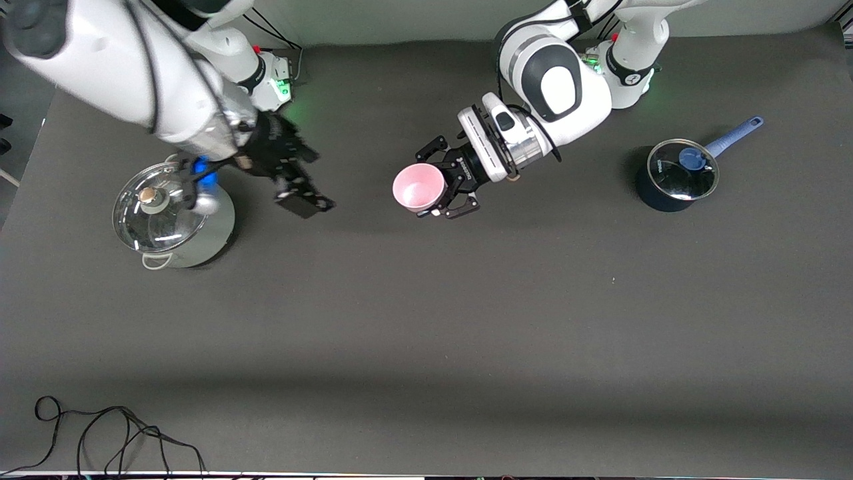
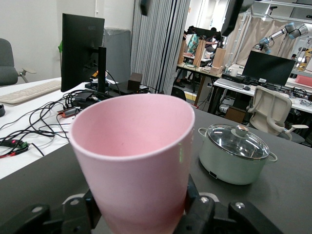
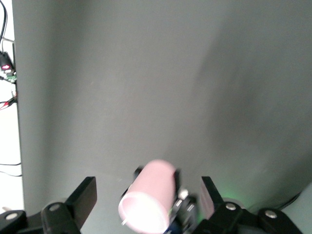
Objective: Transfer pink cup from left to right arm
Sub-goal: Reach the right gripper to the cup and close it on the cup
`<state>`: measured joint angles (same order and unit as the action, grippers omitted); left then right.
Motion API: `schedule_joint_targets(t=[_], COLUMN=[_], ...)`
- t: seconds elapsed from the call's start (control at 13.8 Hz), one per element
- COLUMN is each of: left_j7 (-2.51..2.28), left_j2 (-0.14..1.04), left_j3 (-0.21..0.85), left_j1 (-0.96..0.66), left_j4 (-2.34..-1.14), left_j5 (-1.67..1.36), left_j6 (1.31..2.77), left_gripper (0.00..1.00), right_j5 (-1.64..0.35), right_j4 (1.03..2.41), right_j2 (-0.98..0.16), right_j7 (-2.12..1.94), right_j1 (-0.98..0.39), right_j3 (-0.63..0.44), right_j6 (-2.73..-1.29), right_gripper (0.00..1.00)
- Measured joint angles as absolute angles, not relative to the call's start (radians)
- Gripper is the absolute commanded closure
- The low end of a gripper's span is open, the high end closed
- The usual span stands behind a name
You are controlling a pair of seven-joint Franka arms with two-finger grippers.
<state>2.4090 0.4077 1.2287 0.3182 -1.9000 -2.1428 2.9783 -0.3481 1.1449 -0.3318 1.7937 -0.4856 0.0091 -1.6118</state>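
Left gripper (image 1: 445, 190) holds the small pale-pink plastic tumbler (image 1: 418, 187) by its base end, up in the air over the bare middle of the dark grey table mat (image 1: 426, 320). The tumbler is held roughly upright, mouth facing up.

Right gripper (image 1: 301, 180) hangs over the mat just beside the glass-lidded pale-green steel pot (image 1: 172, 217), well apart from the tumbler. Its fingers (image 3: 83, 197) stand wide apart in the right wrist view, nothing between them.

For a clean handover, I'd:
- bring the right gripper in along the tumbler's axis, straddling the wall near the rim
- keep the left grip firm until the right fingers pinch
- stay off the left fingers (image 2: 204, 214); free wall looks short, though that's hard to judge from these angles
- pinch gently, since thin plastic will probably flex.
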Motion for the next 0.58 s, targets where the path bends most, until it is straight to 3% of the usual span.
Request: schedule_joint_targets(t=[0.58], left_j7=[2.405], left_j2=[0.408], left_j3=[1.224], left_j1=[0.317], left_j4=[-1.899], left_j5=[-2.143], left_j6=[2.979], left_gripper=[0.67], right_j5=[-0.352], right_j4=[1.122], right_j2=[-0.420], right_j7=[1.898], right_j1=[-0.501], right_j3=[0.155], right_j6=[-1.640], right_gripper=[0.06])
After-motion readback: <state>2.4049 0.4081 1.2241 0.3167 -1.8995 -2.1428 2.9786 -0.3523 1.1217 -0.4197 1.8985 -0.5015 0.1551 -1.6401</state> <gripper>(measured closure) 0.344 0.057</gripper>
